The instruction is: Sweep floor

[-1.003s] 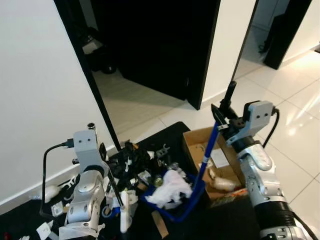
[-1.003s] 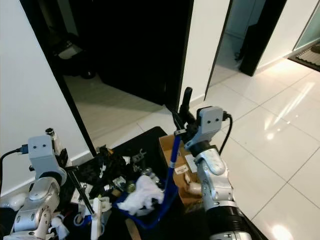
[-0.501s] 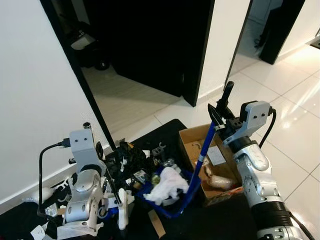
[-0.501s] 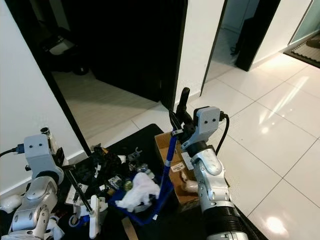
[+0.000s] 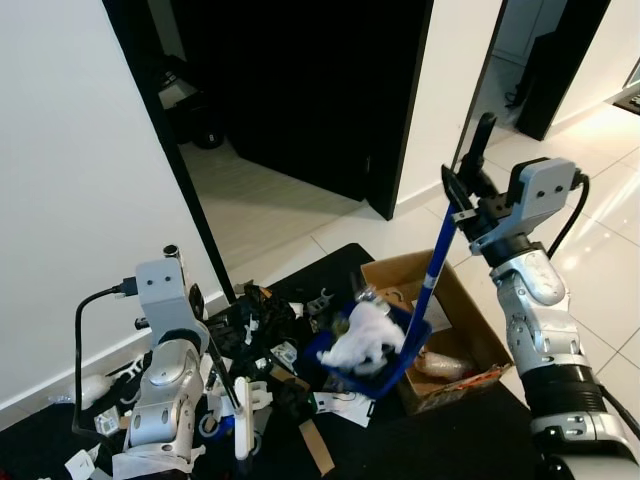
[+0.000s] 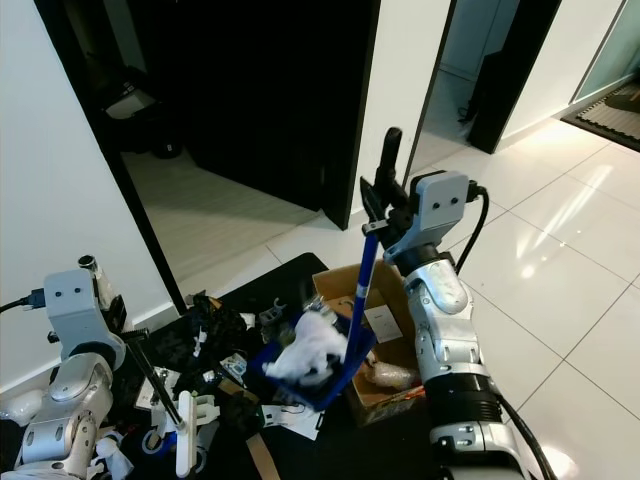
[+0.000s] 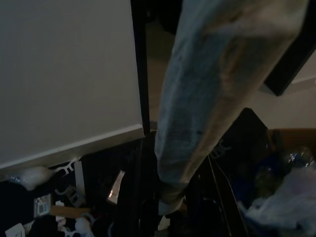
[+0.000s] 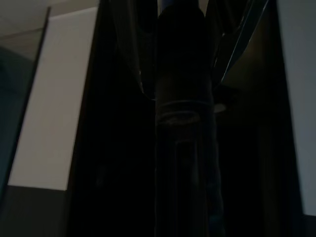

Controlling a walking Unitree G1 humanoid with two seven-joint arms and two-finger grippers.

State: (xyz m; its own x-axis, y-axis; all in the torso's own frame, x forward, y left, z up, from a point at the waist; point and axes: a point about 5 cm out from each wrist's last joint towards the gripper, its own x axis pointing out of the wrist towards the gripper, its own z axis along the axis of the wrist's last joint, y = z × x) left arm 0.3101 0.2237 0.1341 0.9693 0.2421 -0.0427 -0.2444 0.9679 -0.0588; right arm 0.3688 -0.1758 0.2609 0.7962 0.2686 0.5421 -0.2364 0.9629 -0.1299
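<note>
Right gripper (image 5: 465, 195), in the upper right of the left eye view, is closed tight around the black top of the dustpan handle (image 5: 437, 258), a long blue stick. At the low end of that stick hangs the blue dustpan (image 5: 372, 352), lifted off the floor near the middle of the picture, just beside the open cardboard box (image 5: 452, 300). White crumpled paper (image 5: 365, 335) and small bits sit piled in the pan. The pan looks like light, stiff plastic, but the load is loose, so I think a tilt could spill it. Holding it high on the stick makes the pan swing easily. Left gripper (image 5: 200, 305), at the lower left, holds a thin black broom stick (image 5: 226, 370); its white end (image 5: 241, 430) rests on the dark mat (image 5: 420, 450). More rubbish (image 5: 262, 318) lies in a heap on the mat between the two arms. A white wall (image 5: 70, 180) and a dark doorway (image 5: 300, 90) stand behind.
</note>
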